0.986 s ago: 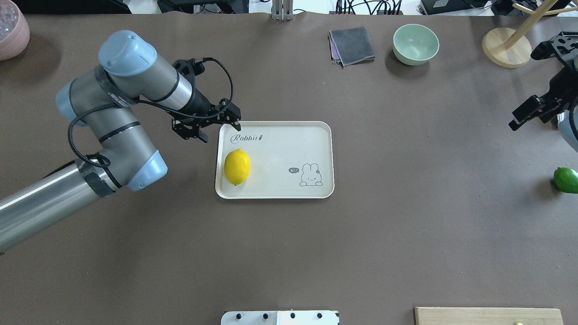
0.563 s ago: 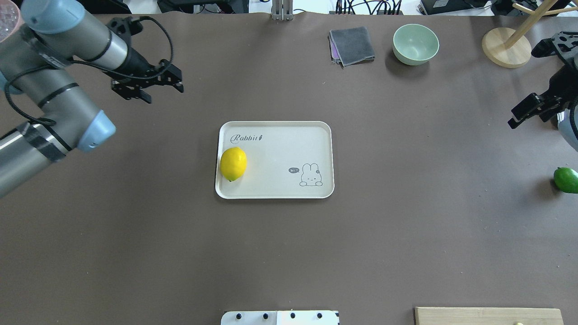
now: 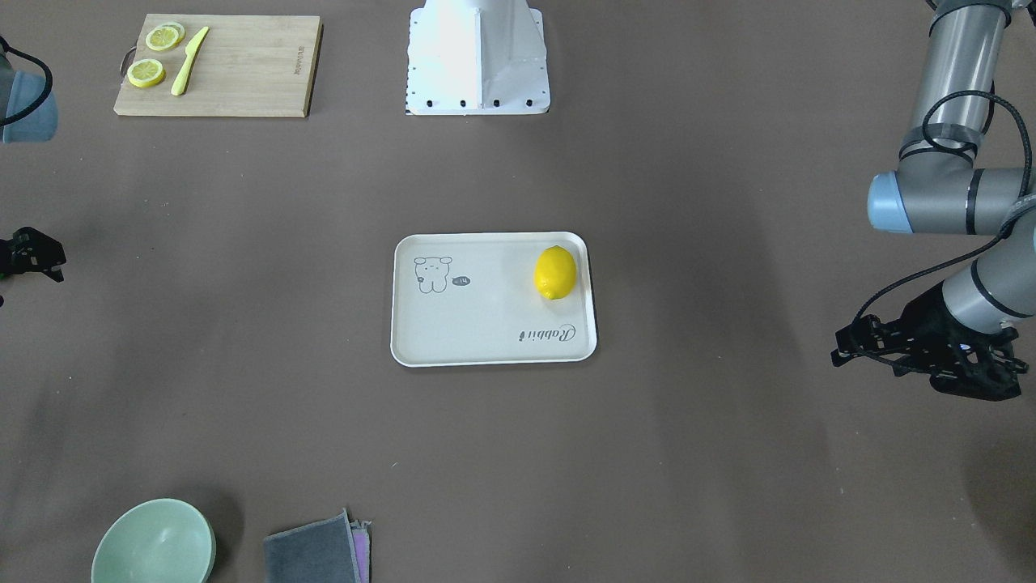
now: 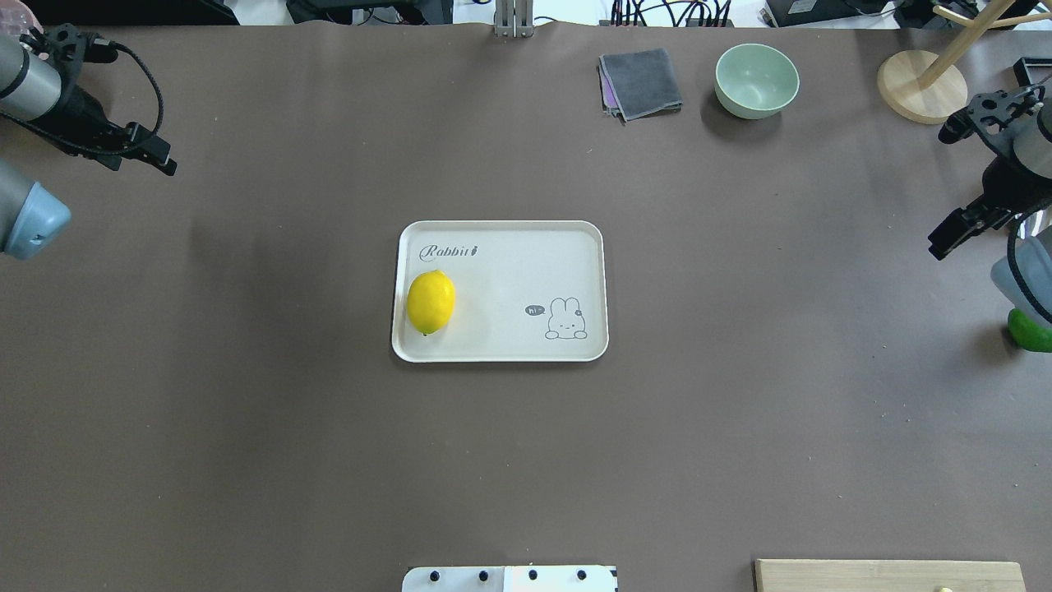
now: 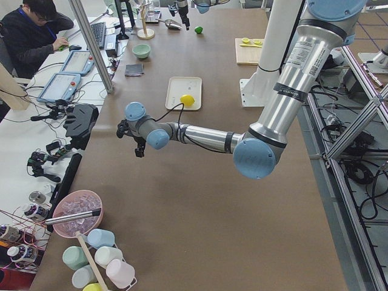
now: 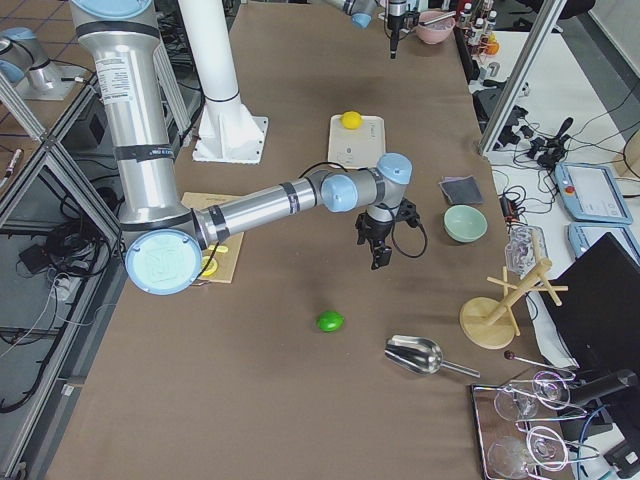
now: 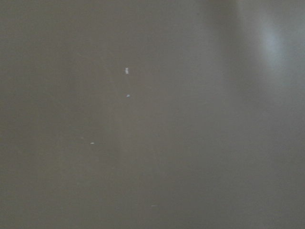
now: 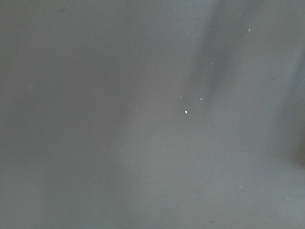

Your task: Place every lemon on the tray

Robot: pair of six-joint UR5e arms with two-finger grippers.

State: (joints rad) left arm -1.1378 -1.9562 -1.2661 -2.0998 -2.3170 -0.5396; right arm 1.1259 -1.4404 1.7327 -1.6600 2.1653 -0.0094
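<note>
Left gripper (image 4: 144,159) spread and empty; right gripper (image 4: 957,230) spread and empty too. Bright yellow oval lemon (image 4: 431,302) lies on off-white rectangular tray (image 4: 501,352); glossy green lemon (image 6: 330,321) outstanding, on brown table (image 4: 526,460).

The grey left arm with pale-blue joint caps (image 3: 939,190) sits way out on its own side. Its black two-finger left gripper (image 4: 144,160) hovers low, jaws looking parted and empty. The black right gripper (image 4: 953,234) hangs over the opposite edge, and its jaws are open and empty too.

Opposite overhead and front views, tray (image 4: 501,279) shared; wrist cameras close on tabletop (image 7: 152,114).
</note>
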